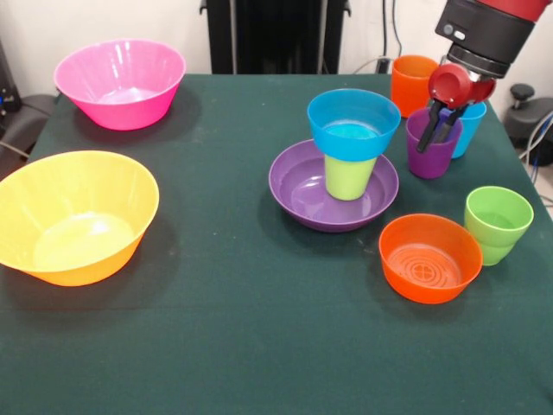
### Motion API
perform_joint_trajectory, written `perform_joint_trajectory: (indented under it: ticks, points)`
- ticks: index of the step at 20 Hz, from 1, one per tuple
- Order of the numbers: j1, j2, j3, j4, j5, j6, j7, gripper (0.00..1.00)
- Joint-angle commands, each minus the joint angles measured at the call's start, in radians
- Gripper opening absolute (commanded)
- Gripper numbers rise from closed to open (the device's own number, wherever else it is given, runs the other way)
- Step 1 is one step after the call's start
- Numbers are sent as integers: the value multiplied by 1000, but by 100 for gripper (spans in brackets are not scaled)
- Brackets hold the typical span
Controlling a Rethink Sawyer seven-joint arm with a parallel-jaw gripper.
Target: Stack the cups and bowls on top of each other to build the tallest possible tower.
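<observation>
Gripper [435,130] at purple cup [431,145] beside the tower [350,147], fingers straddling rim, closure unclear; light, slick, thin-walled plastic — pinch the rim wall.

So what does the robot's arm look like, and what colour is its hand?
The arm is thick and round, mostly black with red at the top edge. A light grey ring runs around its lower end, and there is a small pale mark on its side. Below sits a shiny red rounded piece, and the gripper has thin dark fingers.
</observation>
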Motion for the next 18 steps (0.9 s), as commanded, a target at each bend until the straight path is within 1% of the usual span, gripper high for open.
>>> perform_joint_trajectory:
  ticks: [1,7,8,18]
  points:
    - [-21,34,150,-139,19,-32,205,100]
    - [-22,33,152,-139,19,-36,207,100]
    - [-22,33,152,-139,18,-37,207,0]
    - [-23,28,154,-138,21,-36,201,0]
